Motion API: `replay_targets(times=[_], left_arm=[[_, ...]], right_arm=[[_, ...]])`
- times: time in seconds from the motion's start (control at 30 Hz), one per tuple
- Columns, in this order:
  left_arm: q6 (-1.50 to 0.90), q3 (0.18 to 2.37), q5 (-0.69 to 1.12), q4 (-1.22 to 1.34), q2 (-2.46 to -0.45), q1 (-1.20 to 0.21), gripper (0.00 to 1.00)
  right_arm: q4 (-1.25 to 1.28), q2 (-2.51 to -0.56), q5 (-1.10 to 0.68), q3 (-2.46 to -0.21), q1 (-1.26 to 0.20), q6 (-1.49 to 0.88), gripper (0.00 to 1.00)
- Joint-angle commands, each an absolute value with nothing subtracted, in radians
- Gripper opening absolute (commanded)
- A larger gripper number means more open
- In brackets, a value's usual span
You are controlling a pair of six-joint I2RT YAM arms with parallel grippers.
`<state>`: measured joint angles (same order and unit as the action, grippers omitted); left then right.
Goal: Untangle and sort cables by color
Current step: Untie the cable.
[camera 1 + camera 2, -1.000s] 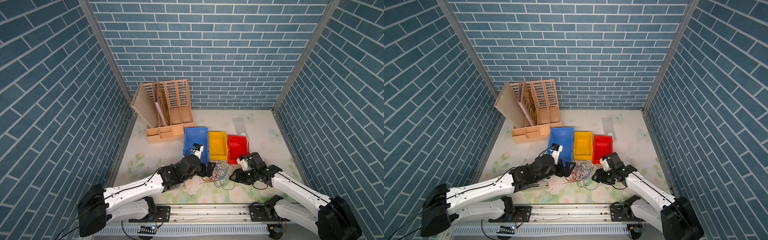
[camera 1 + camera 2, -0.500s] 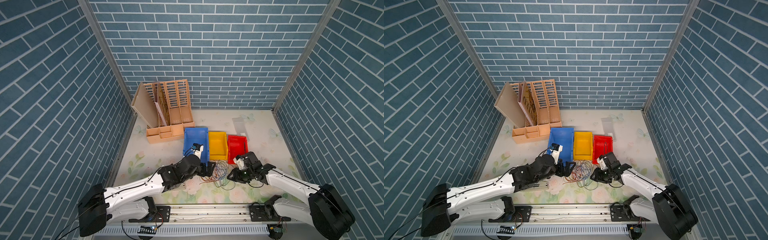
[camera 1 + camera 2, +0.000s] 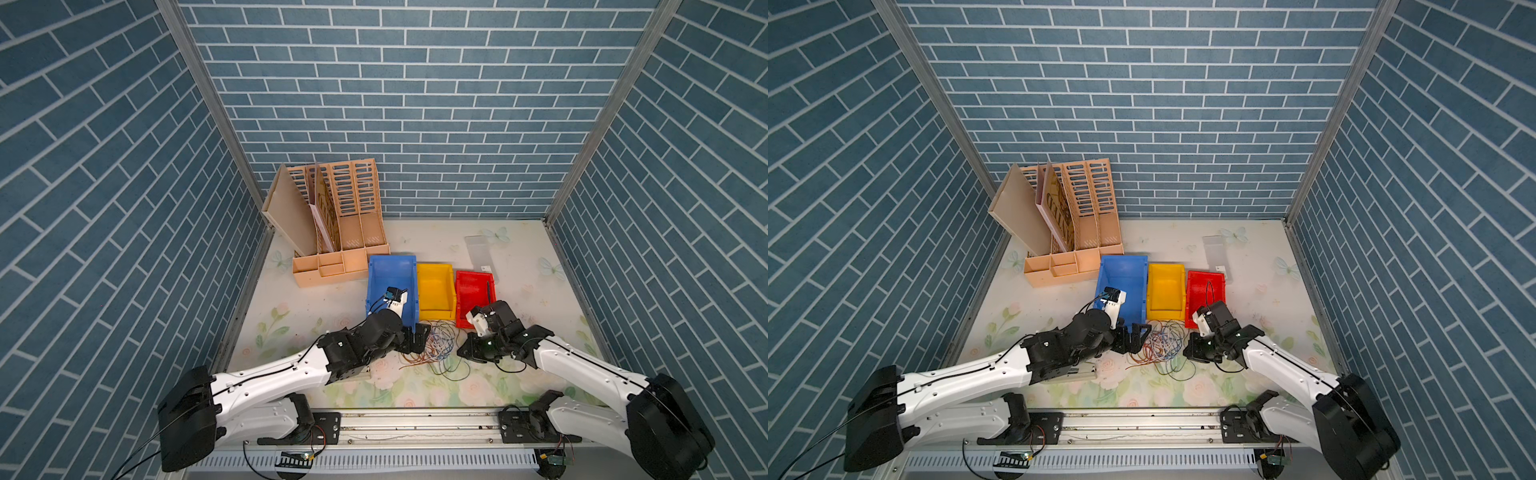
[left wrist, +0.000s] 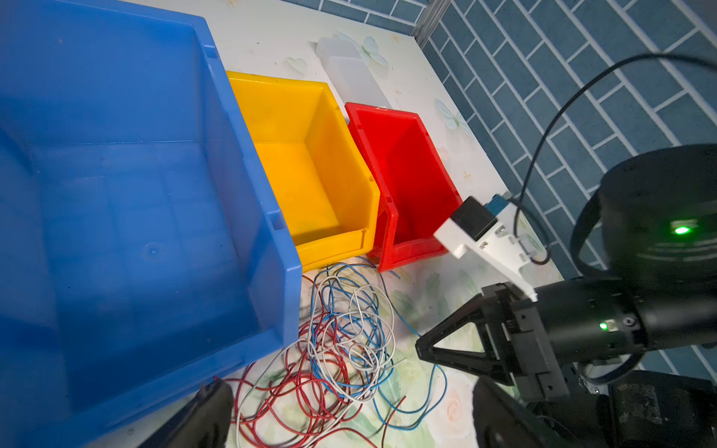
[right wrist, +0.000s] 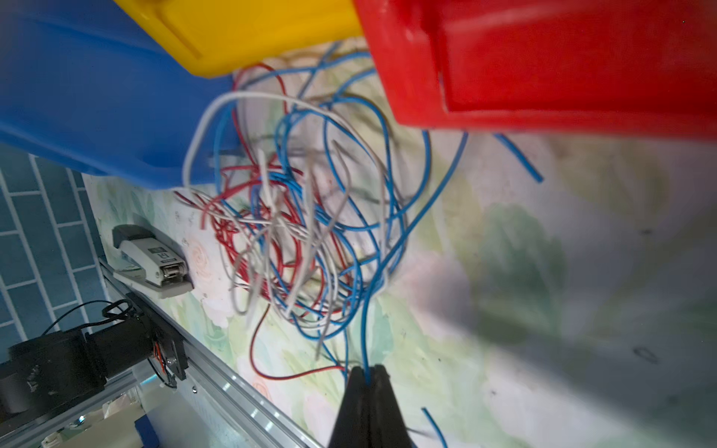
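The cables (image 3: 432, 349) (image 3: 1163, 345) lie as one tangle of blue, whitish and red loops on the mat, in front of the blue bin (image 3: 390, 270), yellow bin (image 3: 434, 274) and red bin (image 3: 473, 280). My left gripper (image 3: 415, 336) (image 4: 353, 388) stands open over the tangle's left side by the blue bin's front corner, well above the loops with nothing between its fingers. At the tangle's right edge, my right gripper (image 3: 465, 351) (image 5: 367, 372) is shut on a blue cable (image 5: 364, 333) that runs from its tips into the cables (image 5: 302, 232).
A beige file organizer (image 3: 332, 224) stands at the back left. A translucent box (image 3: 480, 249) lies behind the red bin. A stapler (image 5: 151, 260) sits on the mat under my left arm. The metal rail (image 3: 415, 419) borders the front.
My right gripper has closed from half open onto the blue cable and shifted slightly left toward the tangle. The left arm has not moved.
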<state>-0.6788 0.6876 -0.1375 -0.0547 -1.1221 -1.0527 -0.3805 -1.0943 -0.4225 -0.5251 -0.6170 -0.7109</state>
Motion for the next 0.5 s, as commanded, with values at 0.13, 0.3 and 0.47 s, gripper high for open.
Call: replay_targets(times=[0.13, 0.3, 0.47], left_arm=[[-0.569, 0.735, -0.153, 0.038, -1.066, -1.058, 1.0], [-0.497, 0.732, -0.11, 0.143, -1.014, -1.058, 0.99], [-0.431, 0.761, -0.111, 0.158, -0.992, -1.058, 1.0]], right_arm=[[-0.634, -0.99, -0.337, -0.745, -0.635, -0.683, 0.0], [-0.688, -0.957, -0.329, -0.872, -0.638, -0.676, 0.0], [-0.69, -0.931, -0.352, -0.989, -0.638, -0.683, 0.0]])
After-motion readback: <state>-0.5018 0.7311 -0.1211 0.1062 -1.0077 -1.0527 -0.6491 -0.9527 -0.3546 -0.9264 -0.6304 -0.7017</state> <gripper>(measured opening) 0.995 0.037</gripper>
